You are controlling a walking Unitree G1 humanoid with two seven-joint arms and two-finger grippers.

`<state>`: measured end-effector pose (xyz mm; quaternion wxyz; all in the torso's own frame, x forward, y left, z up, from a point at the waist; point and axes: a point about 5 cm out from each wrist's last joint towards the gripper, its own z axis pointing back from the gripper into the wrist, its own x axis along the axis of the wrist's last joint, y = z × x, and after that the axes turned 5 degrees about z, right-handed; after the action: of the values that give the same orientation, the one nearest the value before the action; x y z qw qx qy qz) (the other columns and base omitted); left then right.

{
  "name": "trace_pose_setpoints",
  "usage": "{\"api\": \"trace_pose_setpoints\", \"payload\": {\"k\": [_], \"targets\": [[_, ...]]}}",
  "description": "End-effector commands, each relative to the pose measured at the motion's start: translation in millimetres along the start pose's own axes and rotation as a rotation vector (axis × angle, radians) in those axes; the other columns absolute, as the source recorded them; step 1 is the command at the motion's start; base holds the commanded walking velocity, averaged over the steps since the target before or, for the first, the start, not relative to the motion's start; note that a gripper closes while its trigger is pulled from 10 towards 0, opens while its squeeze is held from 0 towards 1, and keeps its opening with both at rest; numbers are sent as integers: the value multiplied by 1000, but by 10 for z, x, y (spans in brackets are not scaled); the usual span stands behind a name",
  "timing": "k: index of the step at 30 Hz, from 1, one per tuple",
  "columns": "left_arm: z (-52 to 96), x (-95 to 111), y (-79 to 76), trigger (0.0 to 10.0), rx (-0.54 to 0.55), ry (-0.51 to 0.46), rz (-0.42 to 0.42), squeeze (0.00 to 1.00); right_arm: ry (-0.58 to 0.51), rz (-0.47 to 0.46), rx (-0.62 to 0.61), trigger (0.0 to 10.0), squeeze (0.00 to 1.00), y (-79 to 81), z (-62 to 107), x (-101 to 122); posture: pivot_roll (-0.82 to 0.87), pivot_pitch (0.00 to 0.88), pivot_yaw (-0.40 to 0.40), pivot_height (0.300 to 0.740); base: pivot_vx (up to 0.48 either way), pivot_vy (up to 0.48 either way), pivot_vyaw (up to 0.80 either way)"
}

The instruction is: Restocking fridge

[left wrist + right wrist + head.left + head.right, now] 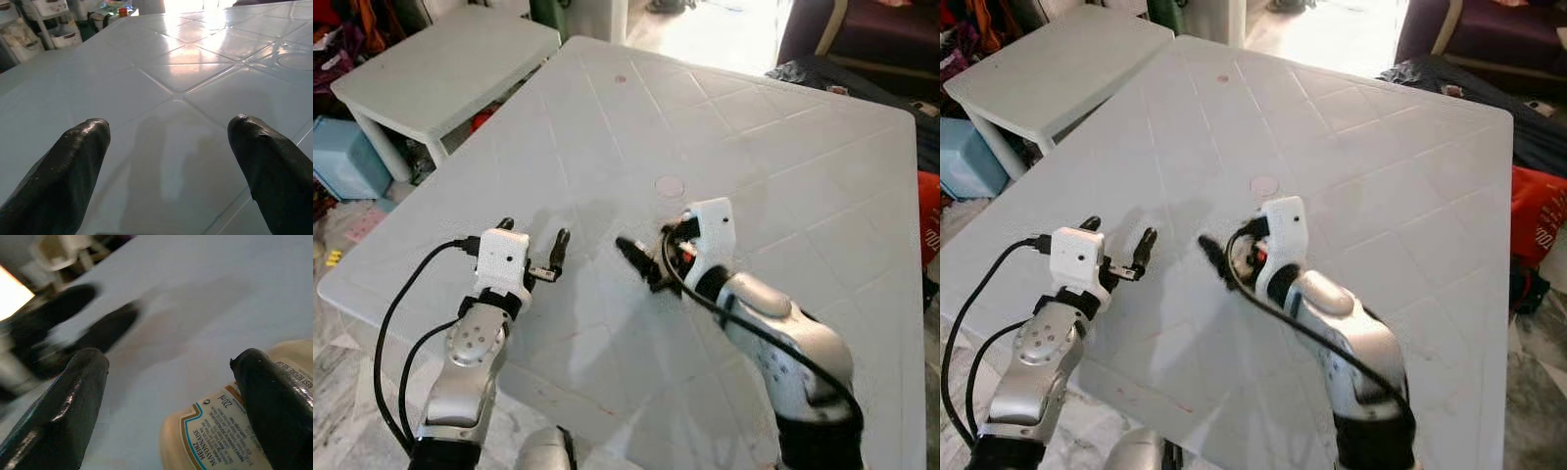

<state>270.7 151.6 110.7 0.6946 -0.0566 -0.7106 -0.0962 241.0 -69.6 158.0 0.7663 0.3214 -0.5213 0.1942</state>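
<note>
White tiled table (783, 147) sits under both your arms, w/ left gripper (530, 235) spread wide and holding nothing, right gripper (171, 396) also spread wide, and Heinz mayonnaise bottle (220, 431) lying just beside its one finger (274, 401), not clamped.

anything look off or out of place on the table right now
Nothing spilled or damaged on the white table. One oddity: the right wrist view shows a Heinz mayonnaise bottle lying against one finger of the open right gripper, not gripped. The left gripper hovers open over bare tabletop.
</note>
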Motion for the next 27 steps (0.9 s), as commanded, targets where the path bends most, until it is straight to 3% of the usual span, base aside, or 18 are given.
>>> {"api": "trace_pose_setpoints", "payload": {"k": [1, 3, 6, 7, 14, 19, 27], "targets": [[-9, -20, -19, 10000, -14, 7, -3, 0, 51, -7, 3, 10000, 0, 5, 25, -71, -27, 155, 5, 740, 0, 0, 0], [-11, -20, -22, 10000, -14, 7, -3, 0, 48, 7, -17, 10000, 0, -20, 37, -65, -27, 155, 5, 740, 0, 0, 0], [-16, -25, -32, 10000, -16, 7, 1, 0, -58, 22, -185, 10000, 0, -215, 76, 51, -32, 151, 4, 740, 0, 0, 0], [-24, -26, -36, 10000, -17, 7, 2, 0, -120, 73, -299, 10000, 0, -344, 107, 139, -31, 151, 3, 740, 0, 0, 0], [-45, -28, -46, 10000, -19, 3, 4, 0, -323, 32, -456, 10000, 0, -520, 151, 485, -29, 143, 2, 740, 0, 0, 0], [-54, -12, -48, 10000, -21, -8, 14, 0, -310, 13, -536, 10000, 0, -643, 140, 467, -31, 140, -1, 740, 0, 0, 0], [-70, 1, -89, 10000, -54, -11, 30, 0, -210, -113, -552, 10000, 0, -837, 20, 291, -24, 138, 0, 740, 0, 0, 0]]}}
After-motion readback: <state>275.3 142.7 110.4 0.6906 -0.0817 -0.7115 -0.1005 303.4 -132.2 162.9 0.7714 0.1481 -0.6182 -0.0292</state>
